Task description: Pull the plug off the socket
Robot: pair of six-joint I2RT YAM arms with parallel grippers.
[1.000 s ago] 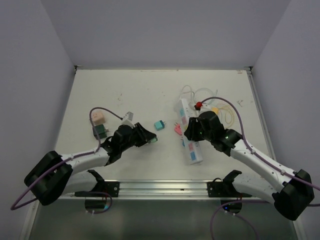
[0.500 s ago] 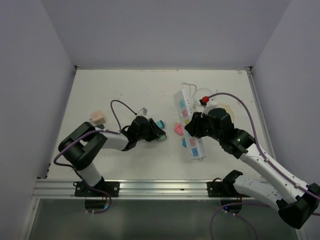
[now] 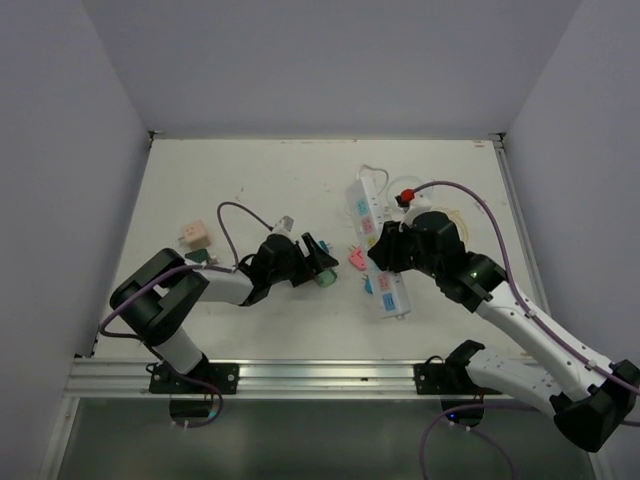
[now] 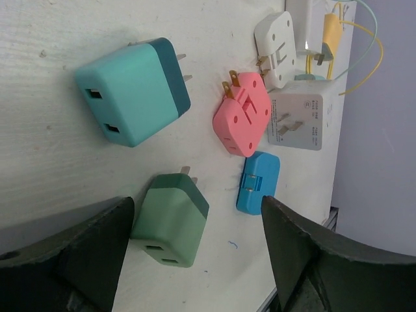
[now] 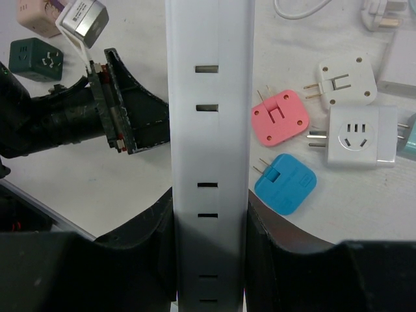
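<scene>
1. Nearest the arm bases, the left gripper [image 4: 196,207] stands open and low over the white table [image 4: 39,162]. Its dark fingers sit either side of a pale green cube-shaped plug adapter with a darker green cap [image 4: 170,220]. The adapter lies on the table, well clear of the socket. One finger is just beside it; whether they touch cannot be told.
2. The step in hand looks like letting go of this plug. It is best done by lifting straight up with the jaws wide, so neither finger nudges the adapter.
3. Just beyond lie a teal cube adapter with a dark band [image 4: 133,91], a flat pink plug [image 4: 242,114] and a small flat blue plug [image 4: 258,183], all loose and apart.
4. To the right, the right gripper [image 5: 208,227] is clamped across the long white power strip with pink, teal and blue outlet faces [image 3: 366,215], which runs away from the arms.
5. That grip should hold firm so the strip does not slide. No seated plug can be made out. A small red part [image 3: 405,195] at the far end is too small to identify.
6. Farthest lie a white square adapter [image 4: 304,117] and thin yellow cords [image 4: 351,39].
</scene>
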